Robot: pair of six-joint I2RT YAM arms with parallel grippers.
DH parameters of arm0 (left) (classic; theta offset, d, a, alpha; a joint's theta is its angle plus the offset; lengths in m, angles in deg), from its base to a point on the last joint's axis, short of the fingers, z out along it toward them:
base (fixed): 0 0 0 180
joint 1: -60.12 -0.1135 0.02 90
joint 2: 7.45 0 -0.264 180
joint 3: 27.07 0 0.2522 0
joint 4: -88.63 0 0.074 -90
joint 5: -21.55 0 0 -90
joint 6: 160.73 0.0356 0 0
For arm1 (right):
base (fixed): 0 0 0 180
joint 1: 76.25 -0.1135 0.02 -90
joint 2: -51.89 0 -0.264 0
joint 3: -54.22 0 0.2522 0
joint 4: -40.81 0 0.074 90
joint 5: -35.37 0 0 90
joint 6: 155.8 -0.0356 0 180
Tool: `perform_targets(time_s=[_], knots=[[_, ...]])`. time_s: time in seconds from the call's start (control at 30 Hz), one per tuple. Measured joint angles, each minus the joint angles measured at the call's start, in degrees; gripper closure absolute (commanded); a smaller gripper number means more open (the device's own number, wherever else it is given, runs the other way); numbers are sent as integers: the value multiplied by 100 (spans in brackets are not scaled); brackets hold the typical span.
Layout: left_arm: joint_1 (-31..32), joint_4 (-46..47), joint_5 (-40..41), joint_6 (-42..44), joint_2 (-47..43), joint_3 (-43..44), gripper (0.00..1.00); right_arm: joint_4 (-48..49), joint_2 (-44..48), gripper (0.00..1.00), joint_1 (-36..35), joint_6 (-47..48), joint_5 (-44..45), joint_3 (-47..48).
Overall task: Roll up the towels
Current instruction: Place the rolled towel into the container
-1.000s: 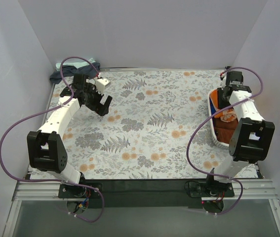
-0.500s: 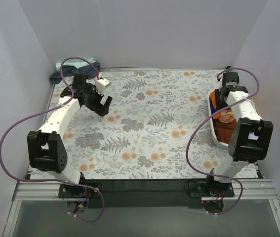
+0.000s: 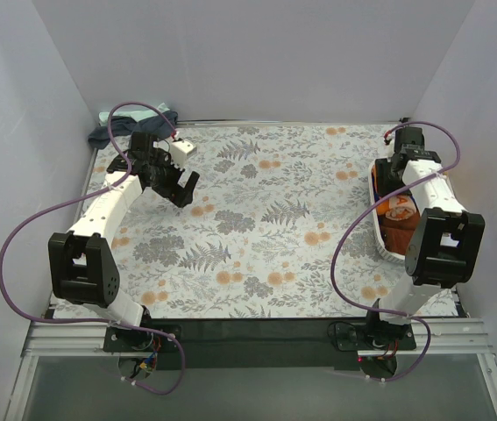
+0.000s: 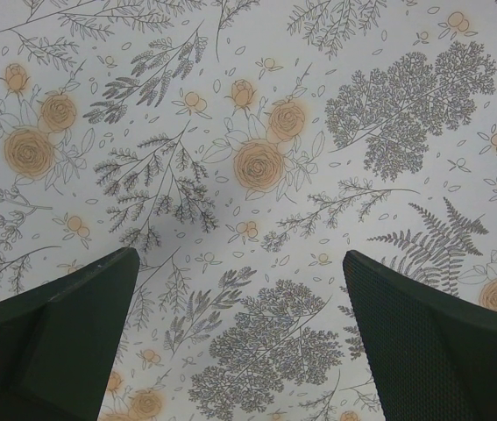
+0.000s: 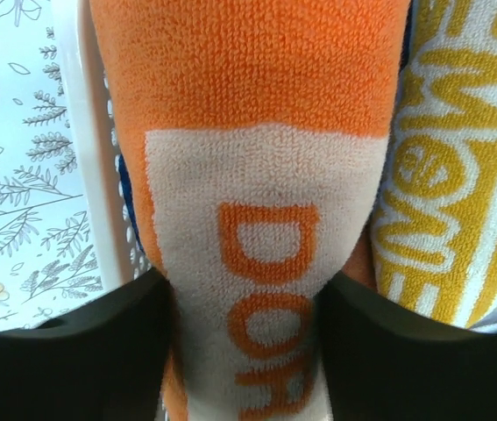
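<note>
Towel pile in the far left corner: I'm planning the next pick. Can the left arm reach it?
Probably yes: the left gripper is open, empty and close by, with nothing between it and the towel pile.

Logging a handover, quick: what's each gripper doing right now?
Left gripper: open, holding nothing.
Right gripper: opening around the orange towel at the white basket.

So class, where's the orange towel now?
In the right wrist view, the orange towel sits in the white basket at the right edge of the table, between the right gripper's fingers, beside a yellow-and-white towel.
</note>
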Motion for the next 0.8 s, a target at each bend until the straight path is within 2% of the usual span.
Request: perform_targets(time_s=[0.07,0.1,0.17,0.2,0.33,0.37,0.6,0.8], knots=[[0,0,0,11,0,0,2,-105,0,40,15,4,-85,59],[0,0,0,11,2,0,2,-153,0,32,17,13,-133,90],[0,0,0,11,7,0,2,-240,2,27,15,11,-229,131],[0,0,-2,11,9,0,2,-278,7,19,13,17,-273,146],[0,0,0,11,9,0,2,-387,7,13,13,22,-413,197],[0,0,0,11,9,0,2,-391,9,3,13,24,-442,205],[-2,-4,13,13,9,2,2,-605,22,2,13,42,-684,428],[-90,118,109,122,26,103,2,-699,223,2,11,210,-839,981]])
